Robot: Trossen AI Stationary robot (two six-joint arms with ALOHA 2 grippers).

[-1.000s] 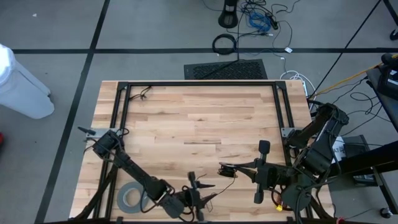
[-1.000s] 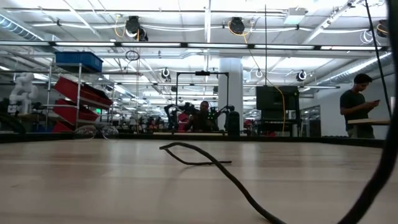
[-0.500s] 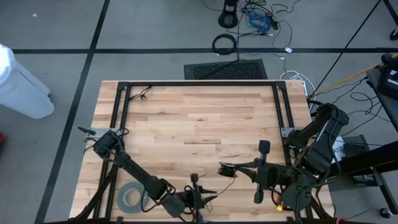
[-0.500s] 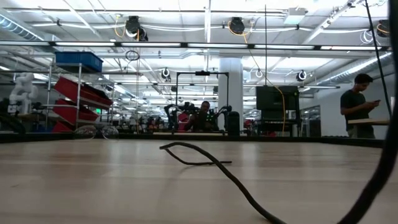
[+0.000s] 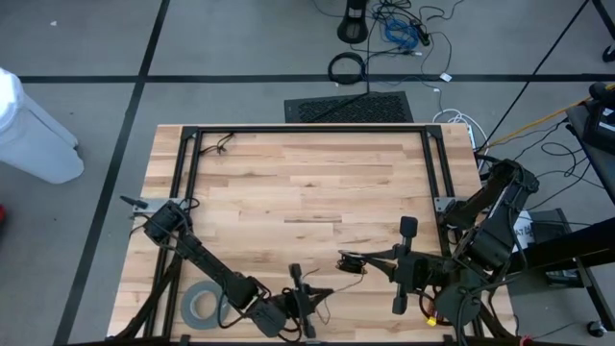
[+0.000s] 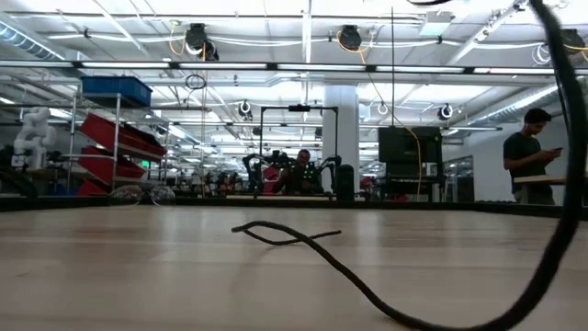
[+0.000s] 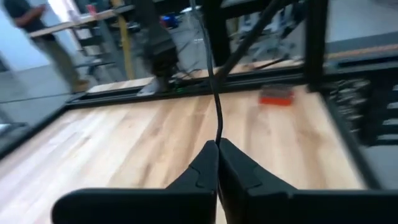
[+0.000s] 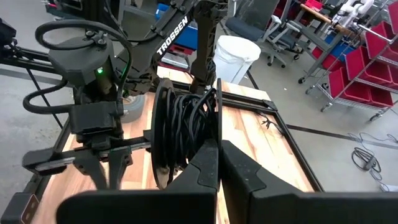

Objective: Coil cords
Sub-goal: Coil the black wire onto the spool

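The left claw pinches the thin dark wire at the table's near edge.
Left gripper clamps a strand; right gripper seemingly grips the wound black disc. A hard tug could unwind it.

One camera stares straight down on the whole surface, another sits level with its top facing the room, and each wrist camera peers close past its own claw, both seeing the same wooden planks.
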